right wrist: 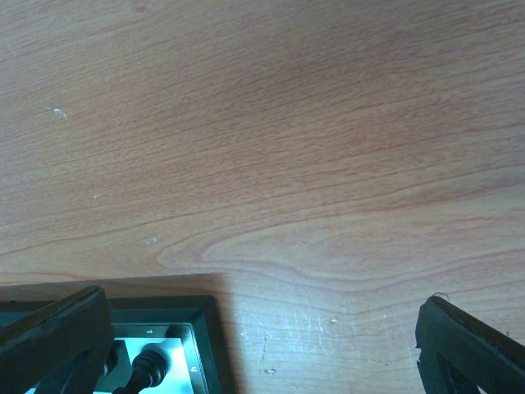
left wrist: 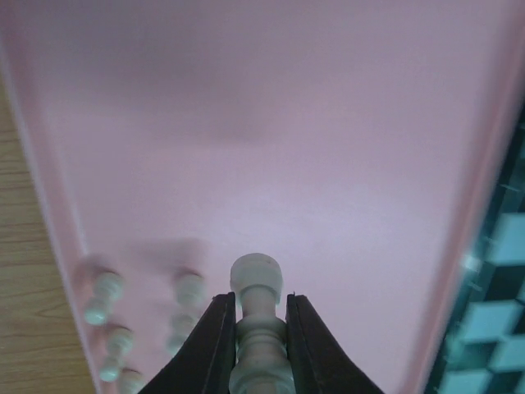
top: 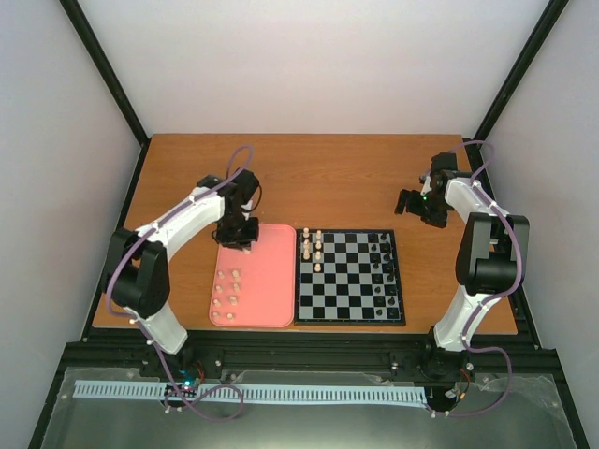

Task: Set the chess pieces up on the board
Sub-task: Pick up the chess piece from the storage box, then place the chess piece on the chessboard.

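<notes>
Left pincer (left wrist: 261,328) clamps a cream chess piece (left wrist: 257,281) over the pink tray (top: 273,271); about eight more wait there, seven stand on the board (top: 348,290). Right pincer (right wrist: 258,336) spread apart.

Chess pieces (top: 234,285) cream-white, tray (top: 271,271) plain salmon-pink, board (top: 348,285) chequered black/pale-grey with thin black border, other pieces (top: 382,251) black, table (top: 328,178) brown woodgrain.

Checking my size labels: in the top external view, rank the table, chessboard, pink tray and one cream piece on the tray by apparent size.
1. Table.
2-3. Chessboard and pink tray: nearly alike, so unranked.
4. Cream piece, far smallest.
</notes>
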You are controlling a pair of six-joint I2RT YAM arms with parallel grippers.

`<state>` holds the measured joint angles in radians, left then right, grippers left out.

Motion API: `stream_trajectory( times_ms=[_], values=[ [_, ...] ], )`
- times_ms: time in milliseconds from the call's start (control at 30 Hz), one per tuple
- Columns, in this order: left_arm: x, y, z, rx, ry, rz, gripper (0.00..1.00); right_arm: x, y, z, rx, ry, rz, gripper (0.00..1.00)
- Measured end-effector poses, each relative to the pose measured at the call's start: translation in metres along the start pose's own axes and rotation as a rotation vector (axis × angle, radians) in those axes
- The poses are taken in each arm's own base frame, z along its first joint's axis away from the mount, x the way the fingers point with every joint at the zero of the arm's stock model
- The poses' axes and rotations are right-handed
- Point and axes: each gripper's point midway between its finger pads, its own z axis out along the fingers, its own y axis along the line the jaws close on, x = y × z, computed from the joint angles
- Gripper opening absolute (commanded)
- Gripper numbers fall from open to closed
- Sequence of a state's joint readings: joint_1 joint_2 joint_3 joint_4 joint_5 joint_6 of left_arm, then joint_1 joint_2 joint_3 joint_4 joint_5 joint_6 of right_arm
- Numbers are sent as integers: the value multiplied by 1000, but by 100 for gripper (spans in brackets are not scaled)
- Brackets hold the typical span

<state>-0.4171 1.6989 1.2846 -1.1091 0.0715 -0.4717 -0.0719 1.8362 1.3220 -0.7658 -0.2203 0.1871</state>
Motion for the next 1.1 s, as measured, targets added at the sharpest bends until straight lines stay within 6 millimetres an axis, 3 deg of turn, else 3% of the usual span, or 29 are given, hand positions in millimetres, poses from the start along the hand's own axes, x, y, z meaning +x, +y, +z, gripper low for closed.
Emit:
stream_trajectory(
  times_ms=[167, 367, 567, 1100],
  values=[
    [19, -61, -29, 94, -39, 166, 1, 0, 0, 0, 0, 0, 0, 100],
    [45, -113, -19, 118, 27, 327, 1, 0, 0, 0, 0, 0, 0, 100],
    [43, -127, 4, 100, 80, 370, 1, 0, 0, 0, 3, -1, 0, 100],
    [37, -155, 32, 93, 99, 425, 1, -2, 0, -5, 5, -14, -7, 100]
  ],
)
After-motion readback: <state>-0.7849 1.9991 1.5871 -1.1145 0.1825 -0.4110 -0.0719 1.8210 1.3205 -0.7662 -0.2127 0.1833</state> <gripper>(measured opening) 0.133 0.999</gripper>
